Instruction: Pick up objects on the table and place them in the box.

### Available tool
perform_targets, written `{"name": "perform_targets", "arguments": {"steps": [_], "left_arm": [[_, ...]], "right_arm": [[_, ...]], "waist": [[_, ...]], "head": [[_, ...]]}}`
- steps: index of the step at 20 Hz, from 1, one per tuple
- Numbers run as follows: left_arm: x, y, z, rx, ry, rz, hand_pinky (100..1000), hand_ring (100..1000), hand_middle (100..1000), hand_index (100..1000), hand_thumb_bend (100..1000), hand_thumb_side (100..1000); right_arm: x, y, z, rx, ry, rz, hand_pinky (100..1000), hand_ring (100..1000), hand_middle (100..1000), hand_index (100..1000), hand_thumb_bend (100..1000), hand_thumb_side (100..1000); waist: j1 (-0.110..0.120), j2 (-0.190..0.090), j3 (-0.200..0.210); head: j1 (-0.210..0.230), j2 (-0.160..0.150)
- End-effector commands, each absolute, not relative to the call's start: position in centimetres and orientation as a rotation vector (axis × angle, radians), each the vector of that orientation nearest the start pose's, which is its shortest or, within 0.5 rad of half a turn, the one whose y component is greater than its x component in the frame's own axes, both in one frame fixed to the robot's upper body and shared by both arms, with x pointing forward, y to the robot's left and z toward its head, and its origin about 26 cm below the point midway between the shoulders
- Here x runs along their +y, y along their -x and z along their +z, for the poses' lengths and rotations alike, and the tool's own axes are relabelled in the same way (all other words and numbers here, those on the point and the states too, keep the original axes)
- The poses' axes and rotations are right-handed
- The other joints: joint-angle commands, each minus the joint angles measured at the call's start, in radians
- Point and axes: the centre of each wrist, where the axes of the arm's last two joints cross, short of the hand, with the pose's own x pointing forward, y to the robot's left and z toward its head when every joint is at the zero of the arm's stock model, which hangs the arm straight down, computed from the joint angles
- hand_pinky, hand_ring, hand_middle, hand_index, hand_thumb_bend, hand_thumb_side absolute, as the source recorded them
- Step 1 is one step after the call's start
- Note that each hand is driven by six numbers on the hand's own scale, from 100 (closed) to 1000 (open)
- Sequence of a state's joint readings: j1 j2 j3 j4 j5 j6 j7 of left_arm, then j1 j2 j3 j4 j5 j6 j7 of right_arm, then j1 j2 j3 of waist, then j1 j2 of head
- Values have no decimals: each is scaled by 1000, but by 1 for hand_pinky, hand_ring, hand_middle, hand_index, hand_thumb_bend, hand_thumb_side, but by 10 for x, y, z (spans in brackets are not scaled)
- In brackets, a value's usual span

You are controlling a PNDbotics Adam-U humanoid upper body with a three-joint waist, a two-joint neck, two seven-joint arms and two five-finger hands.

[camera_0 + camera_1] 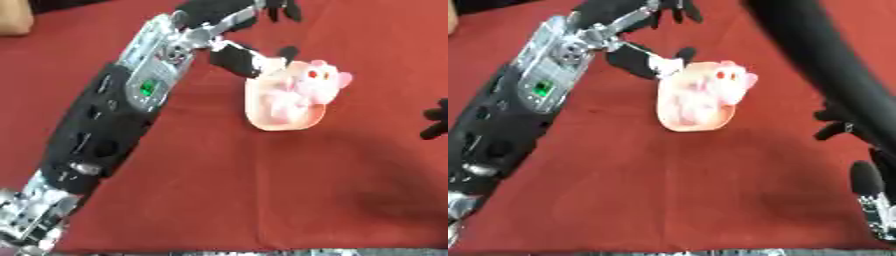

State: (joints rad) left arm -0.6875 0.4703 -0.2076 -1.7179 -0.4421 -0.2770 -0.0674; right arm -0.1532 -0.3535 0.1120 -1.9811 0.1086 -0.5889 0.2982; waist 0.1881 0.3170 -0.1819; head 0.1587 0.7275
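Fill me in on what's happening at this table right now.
The robot's left hand is reaching across the red table and is open above a pale pink dish, with a pink plush toy lying in the dish. The dish lies flat on the table. The right hand hangs idle at the right side with its fingers open and nothing in them. No box shows in either view.

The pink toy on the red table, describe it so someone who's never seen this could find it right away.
On the red tablecloth, follow the left arm to its robot hand near the far side. Below that hand lies a pale peach, rounded dish-like piece with a pink plush toy on it. It is the only pink thing there, with small red marks on its face.
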Motion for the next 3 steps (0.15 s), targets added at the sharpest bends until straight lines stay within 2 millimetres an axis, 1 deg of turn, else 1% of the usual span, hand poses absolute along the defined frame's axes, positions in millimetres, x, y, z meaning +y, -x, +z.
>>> {"name": "perform_targets", "arguments": {"steps": [1,2,3], "left_arm": [[230,-349,262,3226,582,1186,368,656,670,777,100,835],[232,-346,257,3273,548,1134,363,650,664,770,100,800],[234,-343,252,3314,520,1091,398,682,695,794,100,941]], "right_arm": [[-252,-282,154,3279,7,-1319,583,779,836,939,100,736],[-252,-282,153,3280,6,-1317,583,779,836,940,100,736],[-252,-282,153,3282,4,-1314,583,780,836,940,100,736]], "waist": [[-16,-13,6],[-19,-12,8],[-21,-11,10]], "head": [[-3,-19],[-3,-20],[-2,-22]]}}
